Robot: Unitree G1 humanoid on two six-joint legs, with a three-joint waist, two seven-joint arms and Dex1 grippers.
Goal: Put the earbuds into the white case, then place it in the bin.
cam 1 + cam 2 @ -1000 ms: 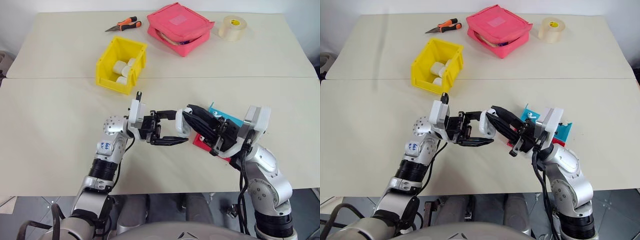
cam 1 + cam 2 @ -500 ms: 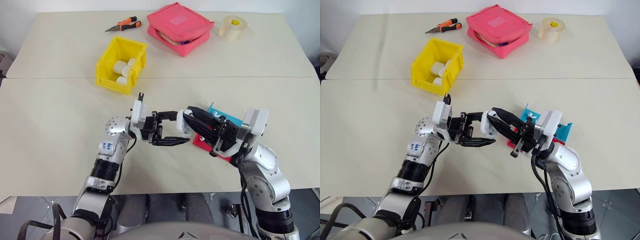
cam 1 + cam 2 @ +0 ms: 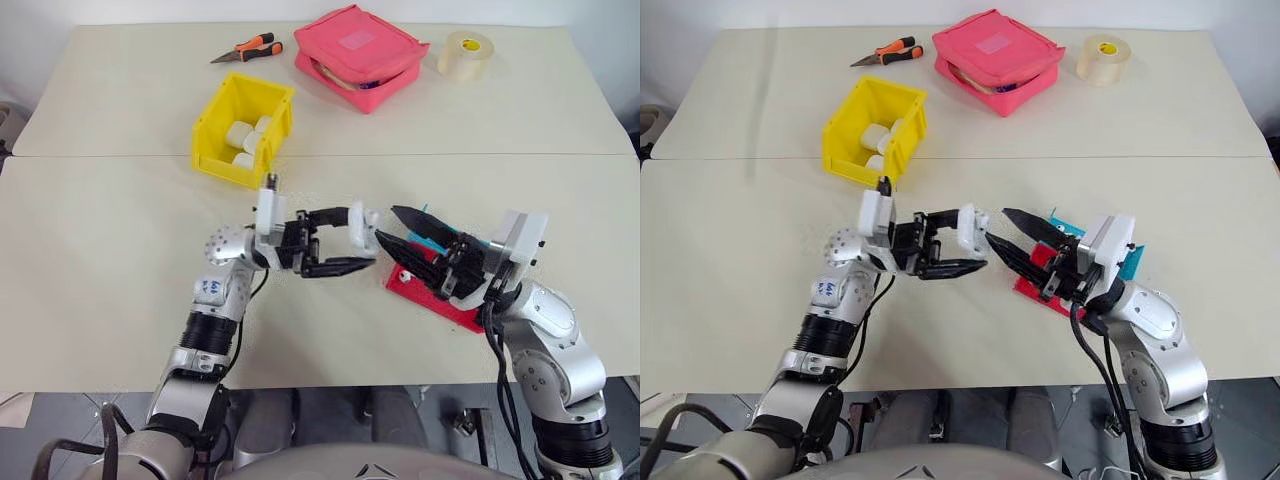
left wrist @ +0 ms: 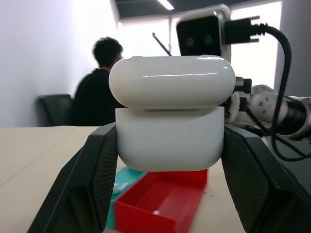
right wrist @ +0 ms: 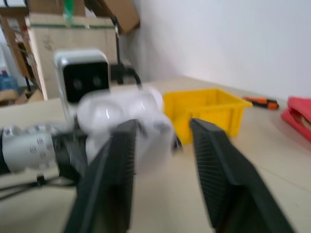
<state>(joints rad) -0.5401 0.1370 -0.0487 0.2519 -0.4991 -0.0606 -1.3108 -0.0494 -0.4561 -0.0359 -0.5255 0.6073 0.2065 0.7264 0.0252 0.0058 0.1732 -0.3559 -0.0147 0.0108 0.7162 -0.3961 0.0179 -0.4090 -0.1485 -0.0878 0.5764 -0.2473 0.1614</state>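
Observation:
My left gripper (image 3: 348, 241) is shut on the white case (image 3: 364, 227), held above the table's middle. The left wrist view has the case (image 4: 170, 131) upright between both fingers, lid on top with a thin seam showing. My right gripper (image 3: 390, 226) stands open just to the right of the case, fingertips apart from it and pointing at it. A small white earbud (image 4: 121, 186) appears to lie in the blue half of the tray beneath. The yellow bin (image 3: 229, 168) stands further back on the left with white earbud cases inside.
A red and blue flat tray (image 3: 441, 303) lies under my right gripper. At the table's far side are a pink zip pouch (image 3: 360, 55), a roll of clear tape (image 3: 465, 55) and orange-handled pliers (image 3: 250, 48). A seated person (image 4: 99, 97) is in the background.
My right gripper has opened and drawn back to the right, off the case. The left gripper keeps holding the case in about the same place.

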